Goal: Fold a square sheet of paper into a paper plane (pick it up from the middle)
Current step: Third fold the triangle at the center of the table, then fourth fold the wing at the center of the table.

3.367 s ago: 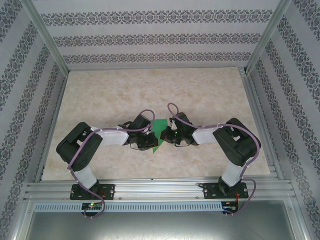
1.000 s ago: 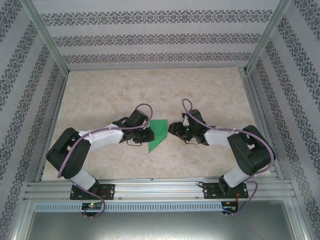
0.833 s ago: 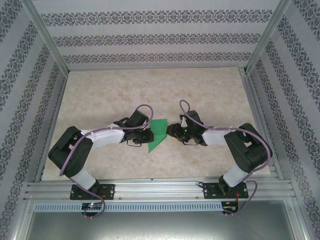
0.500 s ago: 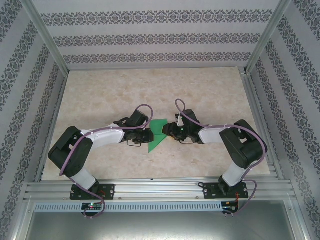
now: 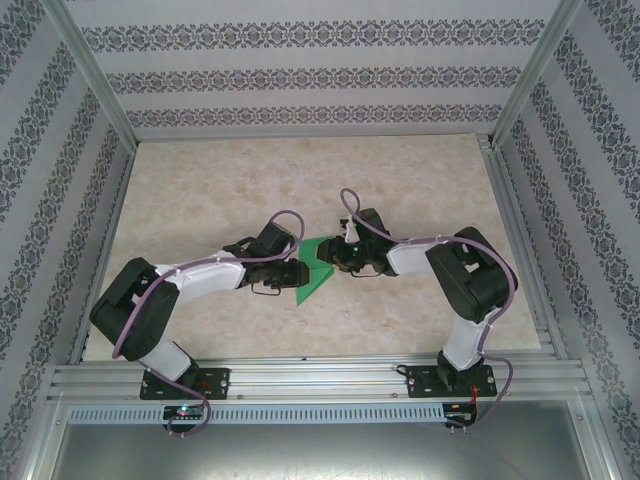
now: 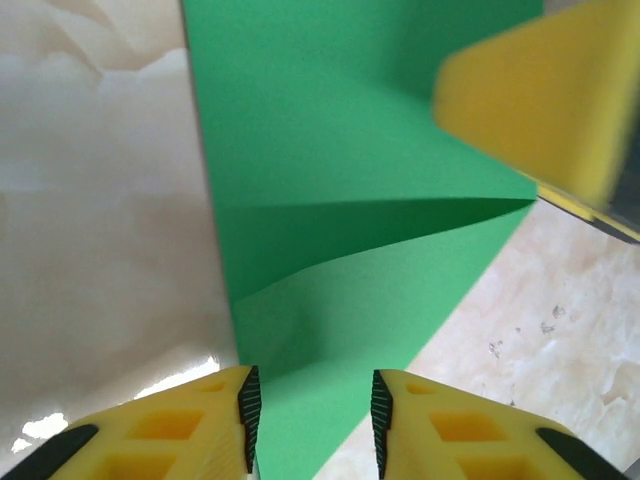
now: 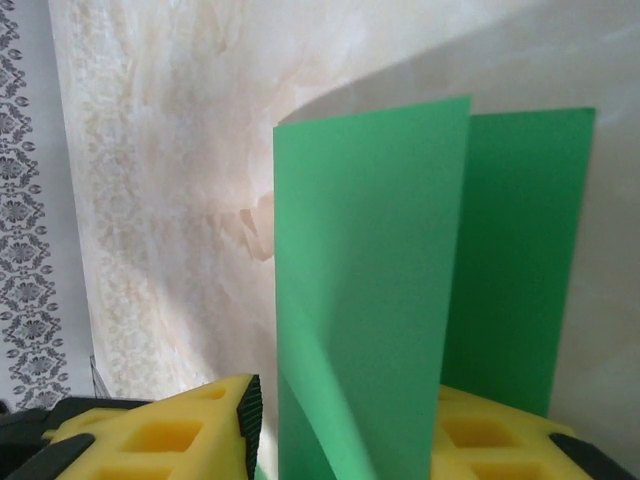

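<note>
Top external shows the folded bright-green square sheet of paper (image 5: 314, 280) lying on the marbled beige tabletop (image 5: 200, 180), between the left gripper (image 5: 297, 272) and the right gripper (image 5: 343, 261). Left wrist shows its creases, with the narrow end lying flat between parted, released jaws. Right wrist shows a flap standing between its jaws. Whether they pinch it is unclear, and one finger is half hidden.

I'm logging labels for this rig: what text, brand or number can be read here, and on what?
None legible. The green paper is plain; the walls carry an ornamental pattern, no letters; anything on the arm bases is too small to read.
</note>
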Robot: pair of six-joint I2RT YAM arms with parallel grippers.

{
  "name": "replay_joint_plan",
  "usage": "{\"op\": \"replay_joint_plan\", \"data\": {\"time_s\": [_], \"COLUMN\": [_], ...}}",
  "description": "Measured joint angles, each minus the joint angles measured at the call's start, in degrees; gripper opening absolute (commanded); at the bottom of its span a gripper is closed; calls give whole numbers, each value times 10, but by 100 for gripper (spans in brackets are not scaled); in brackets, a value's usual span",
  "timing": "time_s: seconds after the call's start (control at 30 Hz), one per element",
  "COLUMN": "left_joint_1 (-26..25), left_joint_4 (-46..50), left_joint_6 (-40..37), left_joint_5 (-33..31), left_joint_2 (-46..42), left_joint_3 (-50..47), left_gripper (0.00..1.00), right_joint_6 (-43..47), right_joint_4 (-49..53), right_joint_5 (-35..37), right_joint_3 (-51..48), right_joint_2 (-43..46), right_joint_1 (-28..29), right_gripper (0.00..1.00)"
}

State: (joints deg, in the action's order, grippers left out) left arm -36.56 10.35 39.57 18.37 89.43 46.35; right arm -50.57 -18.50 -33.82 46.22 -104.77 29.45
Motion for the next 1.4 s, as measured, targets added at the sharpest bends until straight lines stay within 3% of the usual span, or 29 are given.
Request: {"op": "replay_joint_plan", "data": {"time_s": [0.23,0.43,0.67,1.0,1.2,1.3,1.4], "left_joint_1": [-52,-74,-97,-149,-178,-183,-187], "left_joint_4": [3,11,30,48,50,50,52], "left_joint_6": [-2,-1,-3,-29,-54,-60,-62], "left_joint_5": [-58,-99,-145,-202,-221,-227,-234], "left_joint_2": [-57,-78,-81,-38,-31,-18,-2], "left_joint_3": [-10,-26,-25,9,11,11,15], "left_gripper": [44,49,54,56,57,57,57], "right_joint_6": [28,55,25,-77,-129,-126,-116], "right_joint_4": [21,45,19,-19,-27,-28,-27], "right_joint_5": [-28,-46,-45,70,134,134,118], "right_joint_3": [35,61,52,-49,-78,-78,-77], "right_joint_2": [-31,-39,-40,35,64,64,65], "right_joint_1": [-12,-25,-28,17,49,46,32], "right_gripper": [33,16,6,6,19,26,27]}}
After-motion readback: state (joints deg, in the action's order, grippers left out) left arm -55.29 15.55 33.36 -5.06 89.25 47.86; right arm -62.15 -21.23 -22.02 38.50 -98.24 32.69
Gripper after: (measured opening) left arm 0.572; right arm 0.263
